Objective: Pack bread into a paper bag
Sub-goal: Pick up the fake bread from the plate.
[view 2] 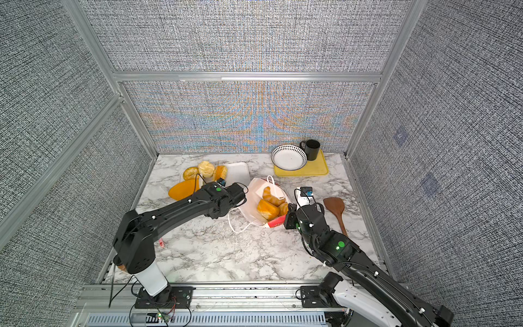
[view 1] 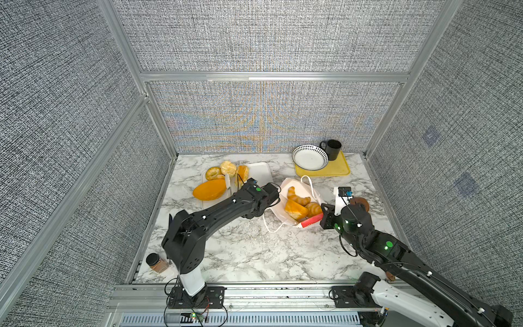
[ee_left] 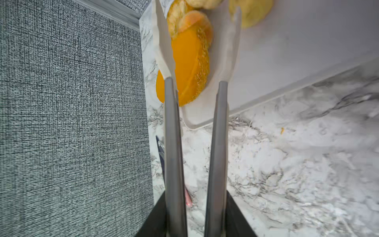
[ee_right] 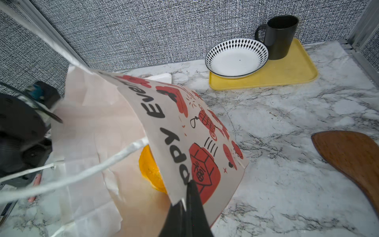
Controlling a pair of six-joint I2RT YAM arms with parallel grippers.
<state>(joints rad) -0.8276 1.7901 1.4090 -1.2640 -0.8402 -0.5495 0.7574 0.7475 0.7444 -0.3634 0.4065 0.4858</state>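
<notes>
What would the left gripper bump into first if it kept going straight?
Most likely the big orange loaf on the white tray. It lies just ahead of the left gripper, between its open jaws, though depth is unclear.

Both arms reach forward, left gripper with fingers parted (a clear gap), right gripper pinched tight.

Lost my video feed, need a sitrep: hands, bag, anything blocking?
Left hand open at the big loaf on the white tray. Right hand pinching paper bag rim. Three breads bagged. Nothing in the way.
</notes>
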